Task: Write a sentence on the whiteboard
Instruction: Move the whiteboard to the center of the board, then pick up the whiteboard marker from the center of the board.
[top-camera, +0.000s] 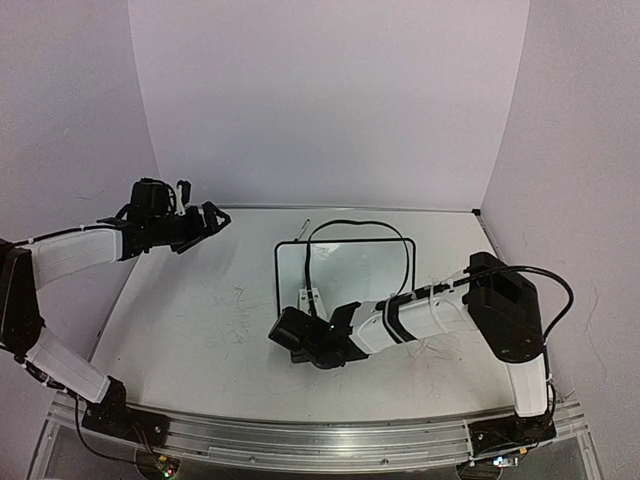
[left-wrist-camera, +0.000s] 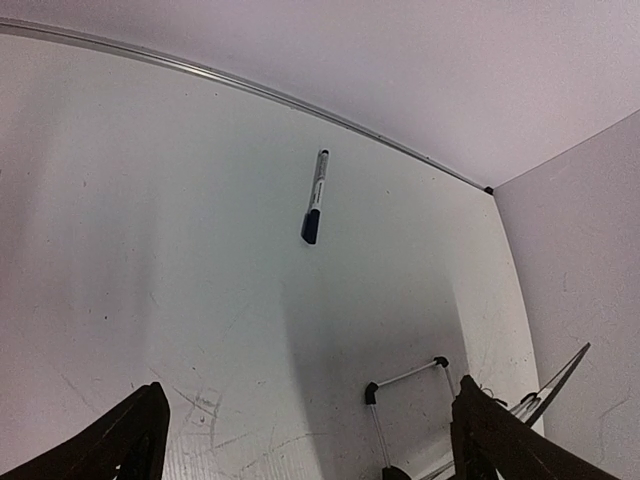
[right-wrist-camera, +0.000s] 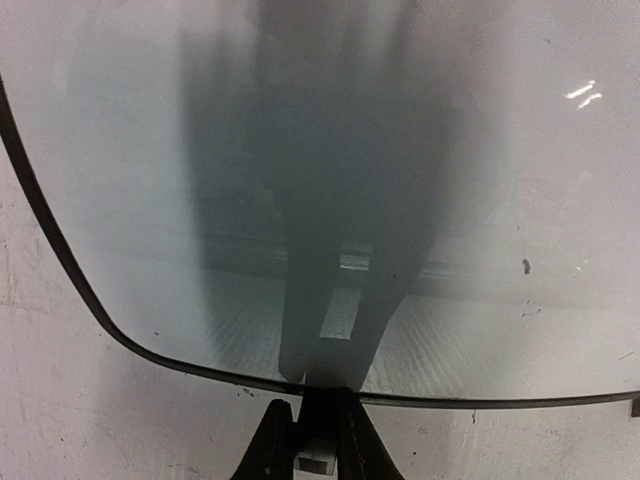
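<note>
No legible txt — whiteboard (top-camera: 350, 275), marker (left-wrist-camera: 316, 196) incl.

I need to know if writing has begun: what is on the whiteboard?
No writing shows on the whiteboard, only the shadow of the right tool, shut on its near edge. The arm covers the board's near part from above.

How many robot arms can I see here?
2. The left arm is raised at the left, its left gripper open. The right arm stretches leftwards, its right gripper shut at the near edge of the whiteboard. None looks hidden.
</note>
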